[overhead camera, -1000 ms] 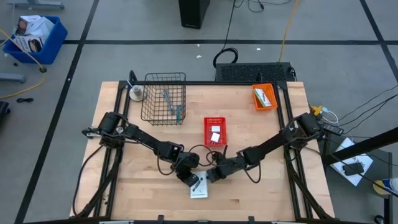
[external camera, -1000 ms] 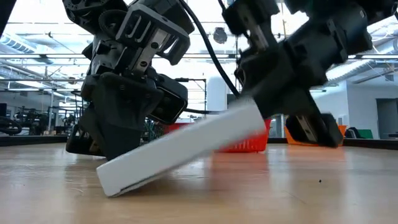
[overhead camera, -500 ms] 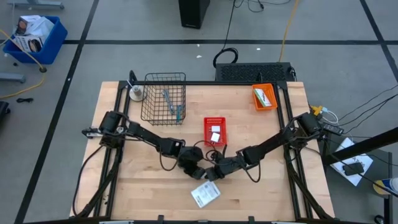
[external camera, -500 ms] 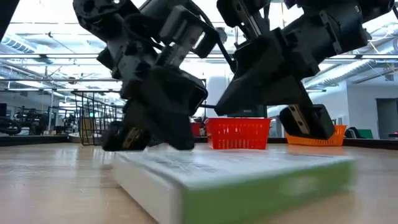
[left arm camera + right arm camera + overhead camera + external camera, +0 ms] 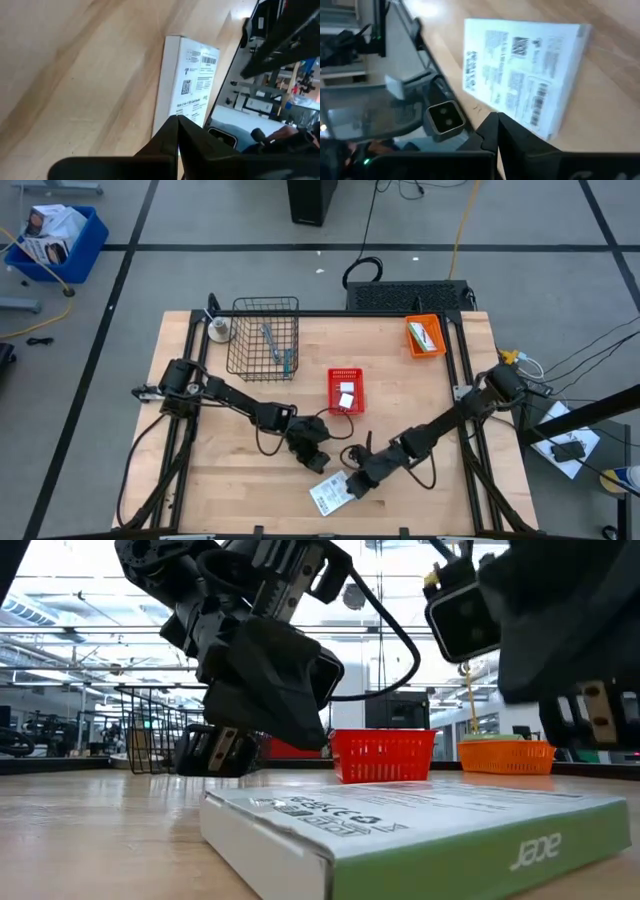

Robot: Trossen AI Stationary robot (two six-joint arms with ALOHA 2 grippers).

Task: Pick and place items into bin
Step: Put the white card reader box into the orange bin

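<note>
White packet (image 5: 329, 496) lies flat at the counter's near edge, looks light, stiff, slick; I'd pinch a long edge, left gripper (image 5: 318, 463) and right gripper (image 5: 355, 485) both pressed together, empty.

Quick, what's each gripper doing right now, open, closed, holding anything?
Left gripper: closed, holding nothing, just above the white box.
Right gripper: closed, empty, at the box's edge.
</note>
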